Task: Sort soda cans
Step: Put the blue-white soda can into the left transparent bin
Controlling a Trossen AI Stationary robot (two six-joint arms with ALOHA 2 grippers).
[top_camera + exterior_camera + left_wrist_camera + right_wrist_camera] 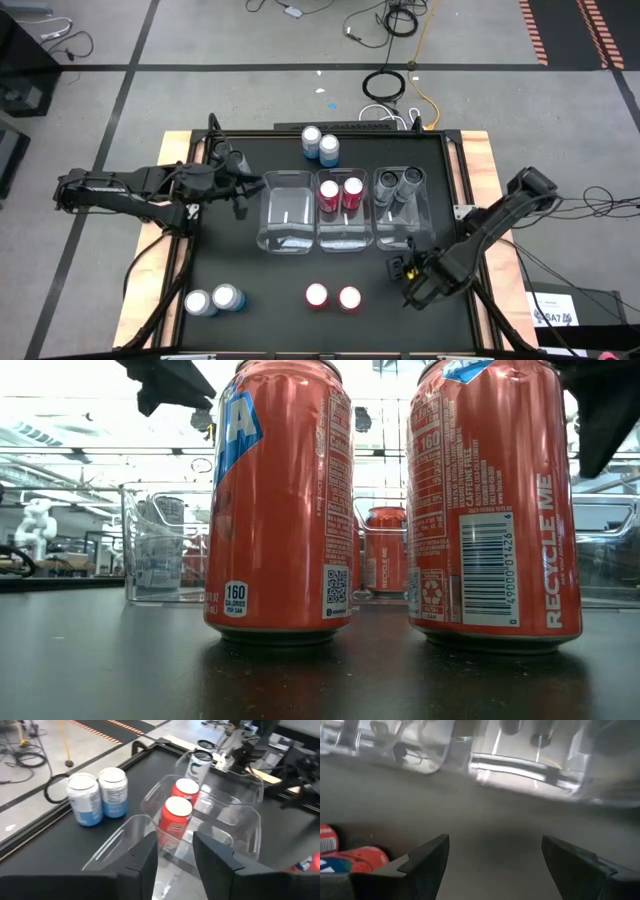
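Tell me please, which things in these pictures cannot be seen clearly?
- Low view: the two near red cans fill the frame, hiding most bins and the other cans.
- Right wrist view: the bins are blurred.
- High view: can labels too small to read.

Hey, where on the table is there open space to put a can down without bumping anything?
Bare mat lies between the front blue cans and front red cans, and between those red cans and the bins. The left bin is empty. Crowded: the middle bin, right bin, and beside the right gripper.
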